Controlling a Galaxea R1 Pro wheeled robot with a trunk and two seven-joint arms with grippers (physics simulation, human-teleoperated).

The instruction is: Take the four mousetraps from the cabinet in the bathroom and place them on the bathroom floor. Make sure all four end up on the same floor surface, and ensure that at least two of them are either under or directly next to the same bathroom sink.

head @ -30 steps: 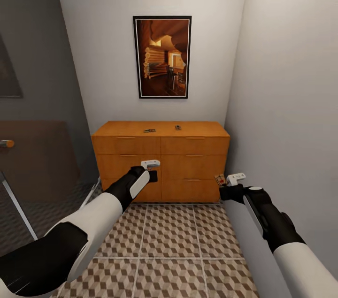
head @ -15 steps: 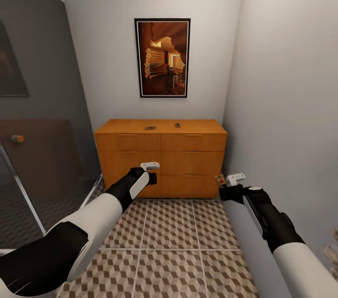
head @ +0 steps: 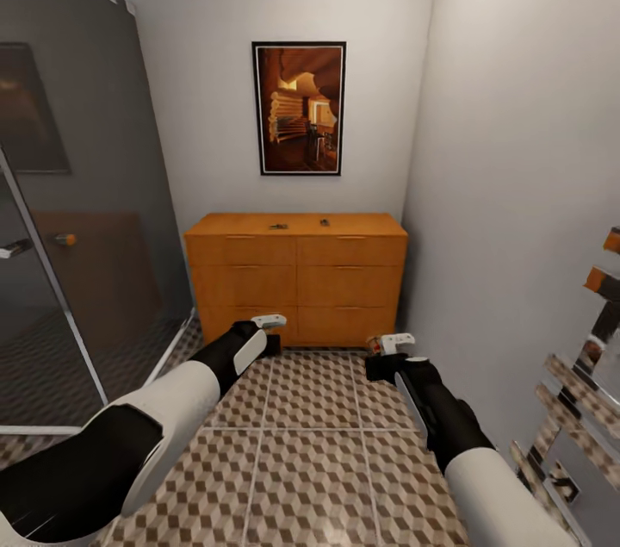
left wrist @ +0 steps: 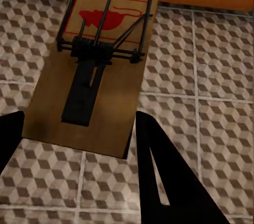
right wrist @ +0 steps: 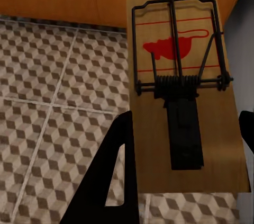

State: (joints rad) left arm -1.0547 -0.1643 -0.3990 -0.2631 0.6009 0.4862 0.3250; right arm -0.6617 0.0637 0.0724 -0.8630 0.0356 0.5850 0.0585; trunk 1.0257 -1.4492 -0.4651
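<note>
You face a narrow alcove: a grey wall (head: 517, 142) close on your right, a dark glass shower panel (head: 77, 211) on your left, and the bathroom floor (head: 310, 469) of cube-patterned tiles running between them to the cabinet (head: 295, 276) at the far end. The floor strip ahead is open, with room only for the two arms side by side. At the right edge a chrome rack (head: 577, 409) is cut off by the frame, so you cannot tell what it is fixed to. Above the cabinet hangs a framed picture (head: 299, 108).

On the cabinet top you can make out two small dark specks, one mousetrap (head: 277, 226) left of centre and another trap (head: 325, 222) just right of it; they are too small to show detail.

Your left gripper (left wrist: 79, 144) has its jaws closed against the sides of a held mousetrap (left wrist: 95, 60), which juts forward over the tiles. Only the lower ends of the dark fingers show, so the contact itself is partly cut off. Your right gripper (right wrist: 188, 155) likewise clamps a second held mousetrap (right wrist: 182, 86), its outer finger nearly out of frame by the wall. Both held traps hang above the floor, short of the cabinet's base.
</note>
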